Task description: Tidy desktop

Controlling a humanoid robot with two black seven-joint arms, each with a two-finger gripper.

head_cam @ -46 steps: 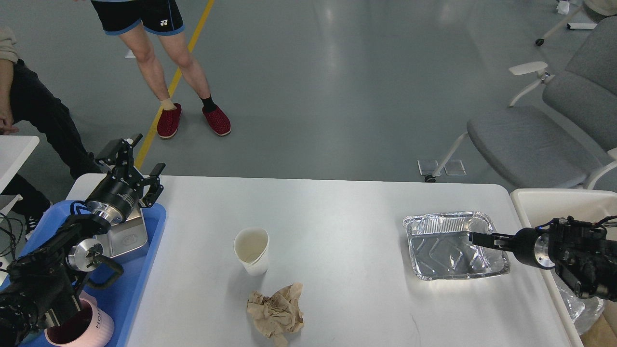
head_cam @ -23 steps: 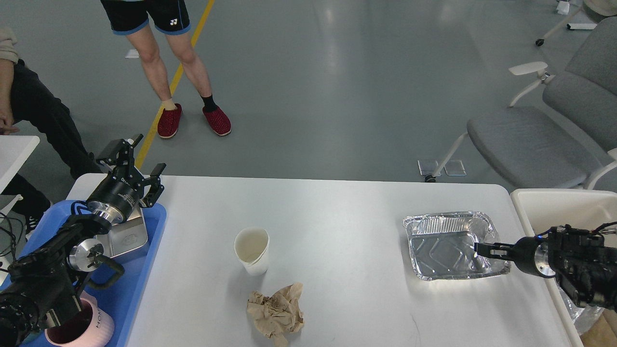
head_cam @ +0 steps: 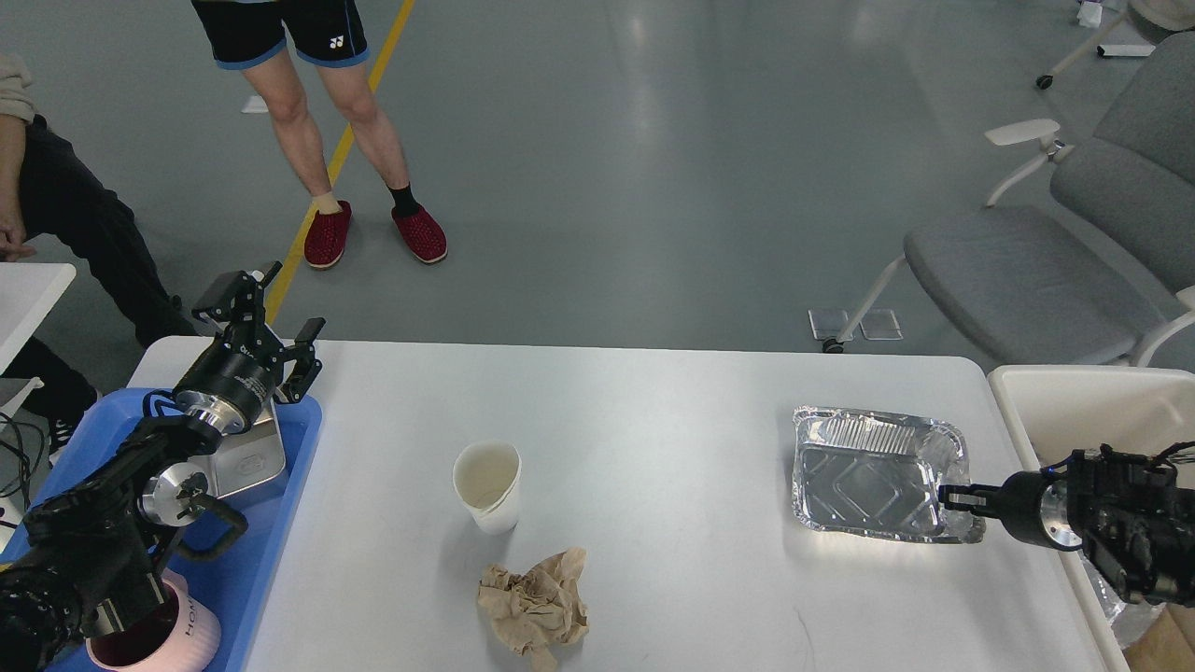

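The white desktop (head_cam: 653,420) holds a white paper cup (head_cam: 487,485) standing upright near the middle. A crumpled brown paper napkin (head_cam: 534,607) lies in front of it. An empty foil tray (head_cam: 868,471) sits at the right. My right gripper (head_cam: 959,498) comes in from the right and is closed on the foil tray's near right rim. My left gripper (head_cam: 271,322) is open and empty, held above the far end of the blue plastic tray (head_cam: 271,504).
The blue tray carries a steel box (head_cam: 247,457) and a pink cup (head_cam: 154,635). A white bin (head_cam: 1074,392) stands off the desktop's right edge. Grey chairs (head_cam: 1027,280) and two people (head_cam: 355,112) are beyond the far edge.
My right gripper has drawn back to the right and down. The foil tray has turned and shifted right with it. The left arm has barely moved.
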